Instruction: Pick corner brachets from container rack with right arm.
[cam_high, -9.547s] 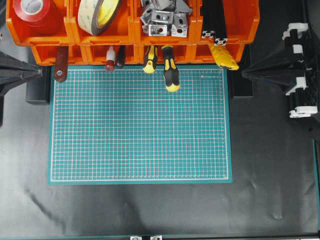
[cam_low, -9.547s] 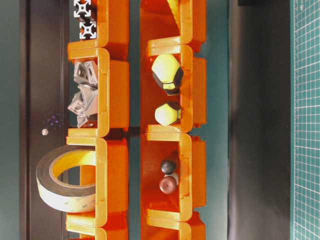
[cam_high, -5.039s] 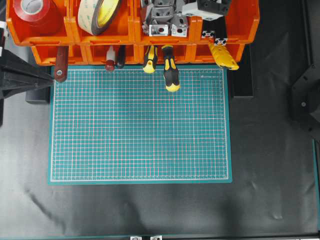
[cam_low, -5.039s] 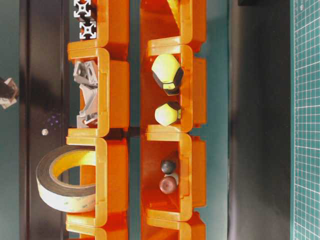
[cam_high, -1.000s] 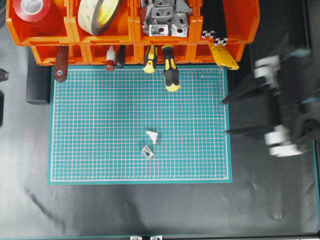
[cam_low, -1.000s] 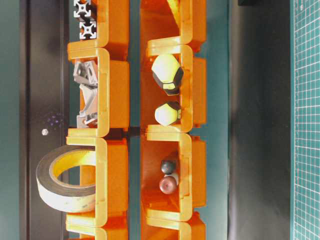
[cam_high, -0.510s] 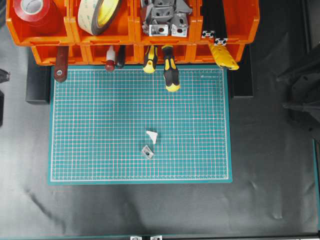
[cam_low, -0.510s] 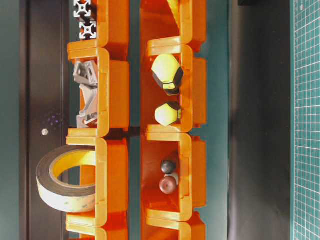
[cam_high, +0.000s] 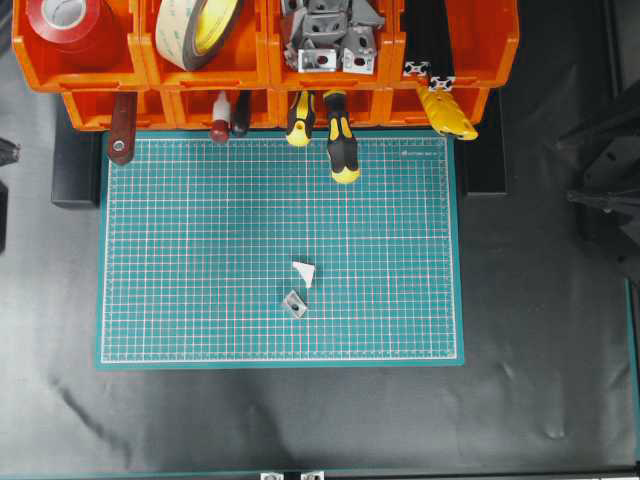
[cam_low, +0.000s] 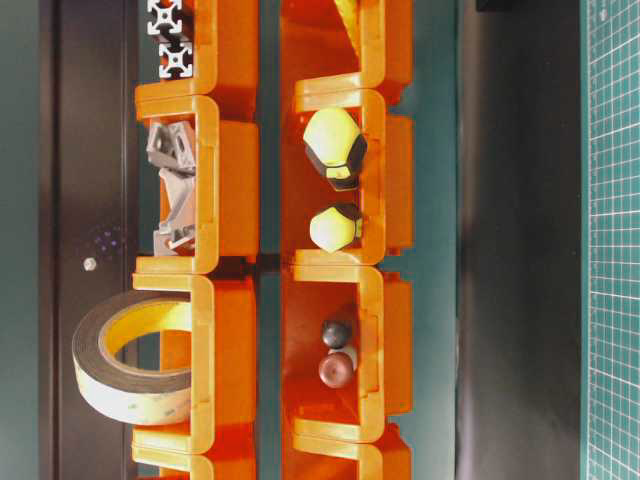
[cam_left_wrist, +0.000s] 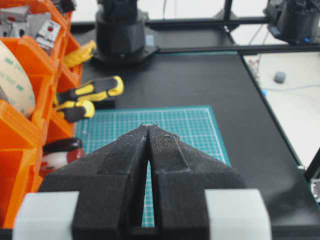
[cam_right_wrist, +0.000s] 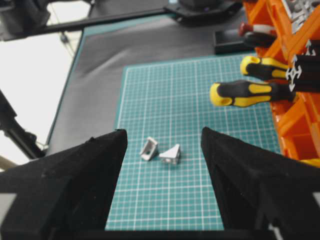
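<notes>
Two small silver-grey cast-metal corner brackets (cam_high: 298, 288) lie just beside each other near the middle of the green gridded cutting mat (cam_high: 200, 250), well apart from the bright orange two-tier plastic bin rack (cam_high: 240, 85) at the mat's far edge. More grey brackets (cam_high: 328, 38) sit piled in an upper bin of that rack (third from left in the overhead view), so picking looks partly done, with stock left to fetch. The black right gripper (cam_right_wrist: 162, 165) is empty, fingers spread wide, off the mat's right side and facing the two pieces. The left gripper (cam_left_wrist: 148, 131) has its fingers pressed together, holding nothing.
</notes>
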